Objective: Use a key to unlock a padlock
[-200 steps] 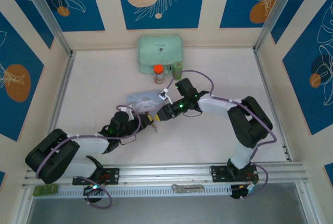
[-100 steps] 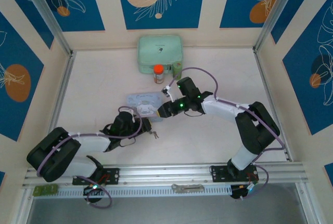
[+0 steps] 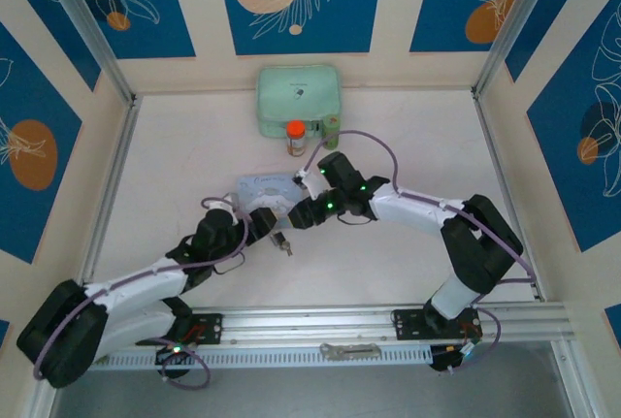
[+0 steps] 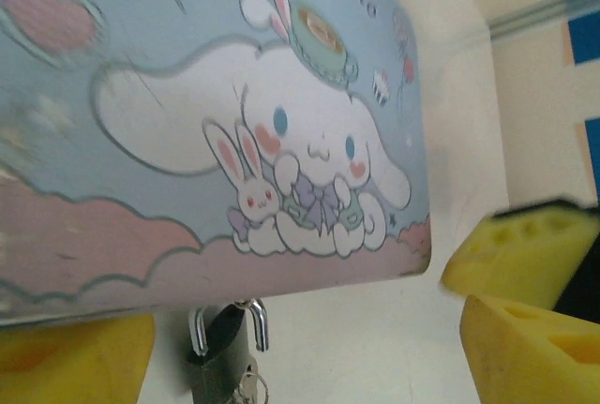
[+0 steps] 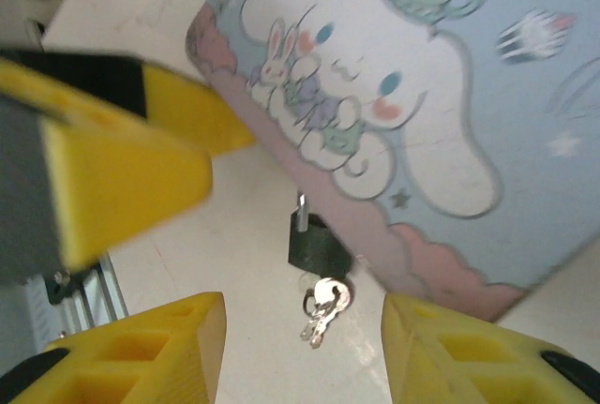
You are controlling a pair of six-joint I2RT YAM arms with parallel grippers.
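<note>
The small dark padlock lies on the white table against the near edge of the light-blue cartoon tin. One leg of its silvery shackle hangs free of the body. The key sticks in its base with a ring and spare keys dangling. My left gripper is open, its yellow fingers either side of the padlock and not touching it. My right gripper hovers open just above the padlock, nothing between its pads.
A mint-green case stands at the back wall, with an orange-capped bottle and a small green bottle before it. A flat metal bar lies on the front rail. The two grippers sit close together over the padlock.
My left gripper opened, let go of the padlock and key, and drew back to the left. The padlock now lies on the table. The right gripper shifted slightly left.
</note>
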